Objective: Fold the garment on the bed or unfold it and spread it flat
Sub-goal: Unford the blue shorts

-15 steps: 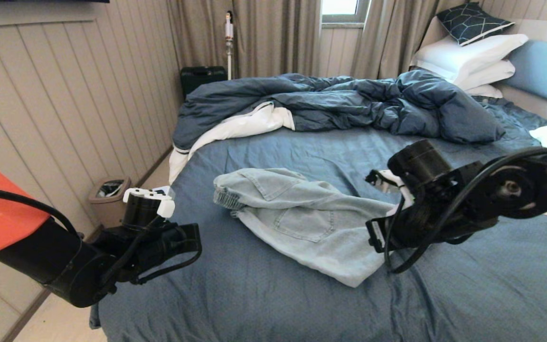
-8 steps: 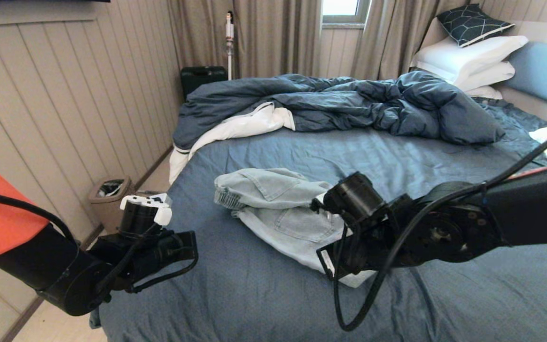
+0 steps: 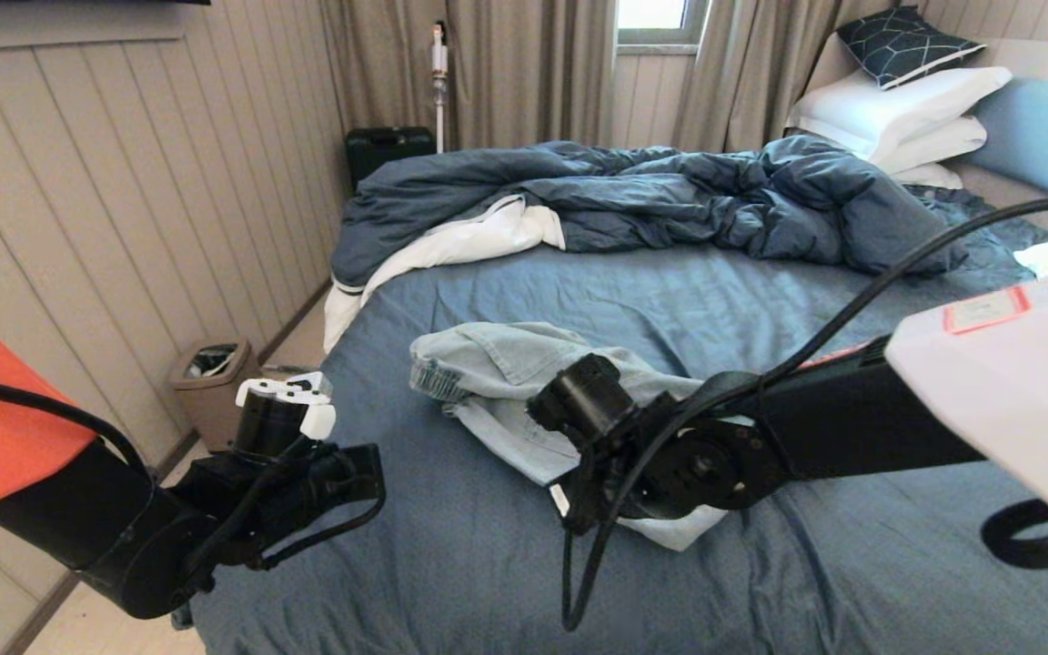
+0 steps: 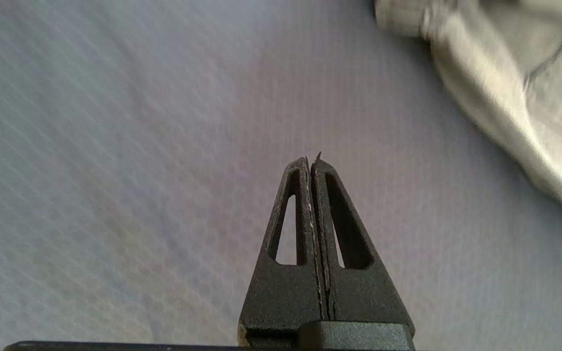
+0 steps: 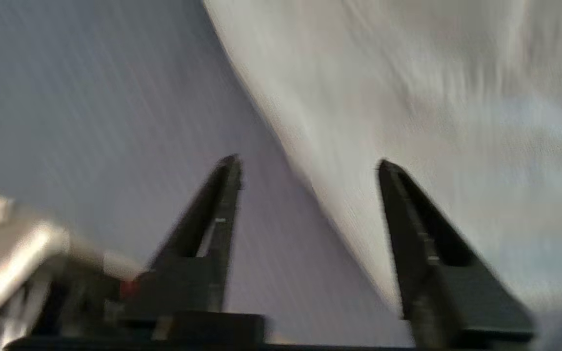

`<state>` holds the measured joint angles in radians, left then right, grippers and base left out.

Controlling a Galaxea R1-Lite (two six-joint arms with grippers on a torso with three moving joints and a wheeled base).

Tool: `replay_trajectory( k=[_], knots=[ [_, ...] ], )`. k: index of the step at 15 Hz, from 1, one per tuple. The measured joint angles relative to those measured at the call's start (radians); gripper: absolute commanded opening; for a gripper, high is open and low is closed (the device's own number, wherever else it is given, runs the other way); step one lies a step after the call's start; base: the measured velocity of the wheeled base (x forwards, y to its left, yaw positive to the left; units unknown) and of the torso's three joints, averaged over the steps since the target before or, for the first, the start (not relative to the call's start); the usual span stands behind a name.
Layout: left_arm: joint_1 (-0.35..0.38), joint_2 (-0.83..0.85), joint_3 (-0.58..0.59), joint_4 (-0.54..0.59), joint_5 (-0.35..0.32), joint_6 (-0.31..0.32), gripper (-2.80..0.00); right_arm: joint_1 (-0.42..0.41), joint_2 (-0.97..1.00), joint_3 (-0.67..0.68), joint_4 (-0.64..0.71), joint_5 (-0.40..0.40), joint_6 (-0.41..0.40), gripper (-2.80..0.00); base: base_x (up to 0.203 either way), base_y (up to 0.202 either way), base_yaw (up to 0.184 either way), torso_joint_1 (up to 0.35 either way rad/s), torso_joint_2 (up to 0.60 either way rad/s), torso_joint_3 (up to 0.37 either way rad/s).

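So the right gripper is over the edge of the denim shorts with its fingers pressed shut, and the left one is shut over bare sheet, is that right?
Not quite. The right gripper is open, straddling the edge of the denim shorts, as the right wrist view shows. The left gripper is indeed shut over bare sheet.

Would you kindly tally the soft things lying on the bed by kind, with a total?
Denim shorts: 1
Dark blue duvet: 1
White pillows: at least 2; a third may lie beneath
Dark patterned cushion: 1
Total: at least 5, all on the bed
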<state>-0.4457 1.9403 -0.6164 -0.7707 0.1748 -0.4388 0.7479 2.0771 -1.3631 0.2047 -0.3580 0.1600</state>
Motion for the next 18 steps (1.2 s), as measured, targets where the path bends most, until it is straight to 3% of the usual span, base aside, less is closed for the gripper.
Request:
replay_trajectory(
  k=[4, 10, 16, 18],
  knots=[
    [-0.036, -0.004, 0.067, -0.161, 0.052, 0.012, -2.80, 0.047, 0.143, -0.189, -0.040, -0.067, 0.000, 0.00, 0.000, 0.000, 0.000, 0.000, 0.00, 0.000],
    [-0.057, 0.000, 0.087, -0.167, 0.055, 0.011, -2.80, 0.075, 0.343, -0.451, -0.041, -0.151, -0.016, 0.00, 0.000, 0.000, 0.000, 0.000, 0.00, 0.000],
    [-0.059, 0.018, 0.089, -0.178, 0.055, 0.012, -2.80, 0.046, 0.459, -0.585, -0.046, -0.188, -0.037, 0.00, 0.000, 0.000, 0.000, 0.000, 0.00, 0.000],
    [-0.063, 0.025, 0.089, -0.178, 0.055, 0.012, -2.80, 0.023, 0.476, -0.592, -0.073, -0.193, -0.042, -2.80, 0.000, 0.000, 0.000, 0.000, 0.00, 0.000]
  ],
)
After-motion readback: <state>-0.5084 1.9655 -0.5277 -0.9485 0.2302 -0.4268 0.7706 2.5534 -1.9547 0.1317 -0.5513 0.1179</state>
